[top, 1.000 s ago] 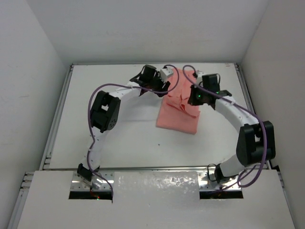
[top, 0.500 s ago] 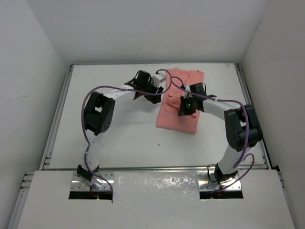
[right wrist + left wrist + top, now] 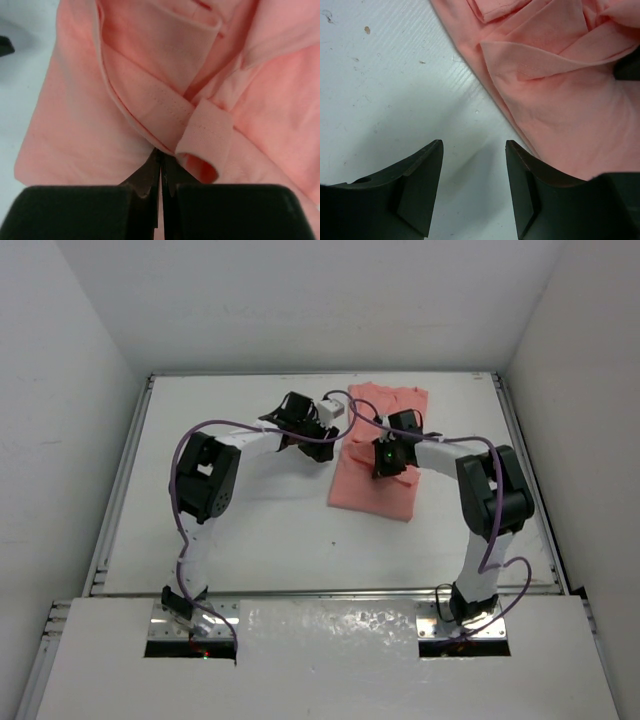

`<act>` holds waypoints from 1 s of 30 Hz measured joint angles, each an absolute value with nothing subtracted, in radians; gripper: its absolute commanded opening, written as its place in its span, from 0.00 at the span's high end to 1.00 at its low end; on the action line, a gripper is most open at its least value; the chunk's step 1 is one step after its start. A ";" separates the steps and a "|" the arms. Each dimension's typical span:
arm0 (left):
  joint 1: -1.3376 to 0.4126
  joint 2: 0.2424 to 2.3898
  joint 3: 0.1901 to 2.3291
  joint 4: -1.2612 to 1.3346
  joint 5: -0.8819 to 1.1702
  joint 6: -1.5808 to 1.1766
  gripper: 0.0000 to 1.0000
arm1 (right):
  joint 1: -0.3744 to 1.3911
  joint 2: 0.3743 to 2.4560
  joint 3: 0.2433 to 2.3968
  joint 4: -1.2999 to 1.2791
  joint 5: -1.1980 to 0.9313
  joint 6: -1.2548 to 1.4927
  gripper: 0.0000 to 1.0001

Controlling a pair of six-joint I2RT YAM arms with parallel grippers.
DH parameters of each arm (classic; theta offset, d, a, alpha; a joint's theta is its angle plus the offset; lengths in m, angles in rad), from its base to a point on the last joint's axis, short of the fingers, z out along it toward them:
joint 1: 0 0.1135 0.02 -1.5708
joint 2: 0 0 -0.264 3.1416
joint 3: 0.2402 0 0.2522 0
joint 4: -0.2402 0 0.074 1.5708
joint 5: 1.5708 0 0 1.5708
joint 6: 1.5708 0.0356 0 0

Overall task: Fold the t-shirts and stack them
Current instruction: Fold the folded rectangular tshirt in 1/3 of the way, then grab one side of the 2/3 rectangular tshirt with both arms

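Observation:
The salmon-pink t-shirt (image 3: 370, 490) lies crumpled and partly folded at the middle back of the white table (image 3: 250, 530). Its loose folds and hems bunch up near the middle. My right gripper (image 3: 387, 466) rests on top of it, shut, its tips (image 3: 160, 151) at the hem of a fold of the t-shirt (image 3: 75, 115). My left gripper (image 3: 322, 447) hangs open just off the shirt's left edge. Only bare table shows between its fingers (image 3: 474, 146), and the t-shirt (image 3: 560, 95) passes beside the right finger.
Raised rails run along the table's left (image 3: 120, 480) and right (image 3: 528, 480) sides, with white walls close around. The arms' purple cables (image 3: 210, 428) loop above the table.
The right arm has drawn in toward the shirt's middle, and its gripper has stayed shut. The shirt's far end is now uncovered. The left gripper shifted slightly left, still open.

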State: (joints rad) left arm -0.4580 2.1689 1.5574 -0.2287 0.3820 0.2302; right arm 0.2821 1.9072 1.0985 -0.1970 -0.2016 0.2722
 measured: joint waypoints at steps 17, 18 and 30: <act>-0.458 2.144 1.562 -0.266 0.424 0.281 0.50 | 0.273 2.239 1.718 -0.450 0.113 0.067 1.00; -0.458 2.140 1.566 -0.277 0.440 0.294 0.50 | 0.271 2.250 1.748 -0.471 0.124 0.061 1.00; -0.636 1.980 1.532 -0.705 0.545 1.262 0.40 | 0.133 1.750 1.431 -0.553 0.046 0.252 0.37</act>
State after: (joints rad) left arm -0.6357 1.9800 1.5322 -0.7052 0.5453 1.2625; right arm 0.1333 1.7496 1.4315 -0.5526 0.0456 0.2516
